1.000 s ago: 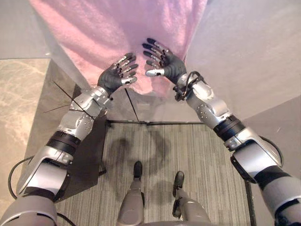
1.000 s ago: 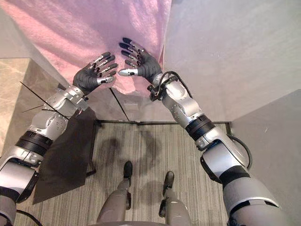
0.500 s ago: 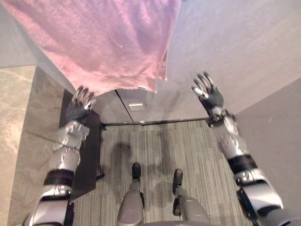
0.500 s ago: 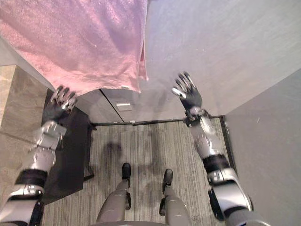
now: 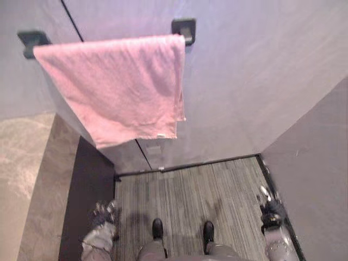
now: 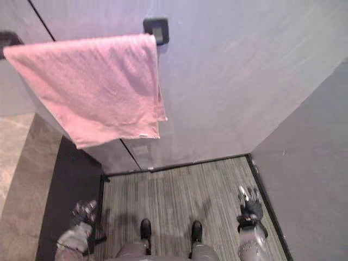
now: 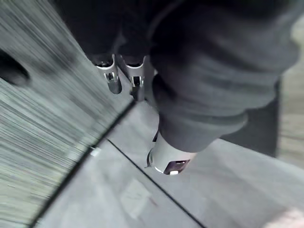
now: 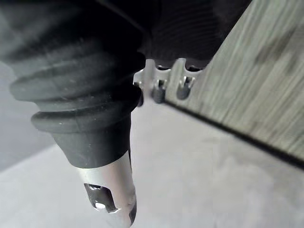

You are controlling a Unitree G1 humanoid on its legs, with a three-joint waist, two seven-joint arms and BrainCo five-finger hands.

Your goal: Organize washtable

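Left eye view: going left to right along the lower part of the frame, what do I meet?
Beige marble surface → dark panel → left robot hand → striped floor → right robot hand → grey side wall.

Pink towel (image 5: pixel 114 87): soft napped cloth, draped over wall rail between two dark square mounts (image 5: pixel 184 26), far side of scene, left of centre. Hung spread flat against grey wall (image 5: pixel 255 81), well above floor. Lower edge slanted, left corner lowest. Small white label (image 5: pixel 160 136) at lower right corner; back layer peeked out along right edge.
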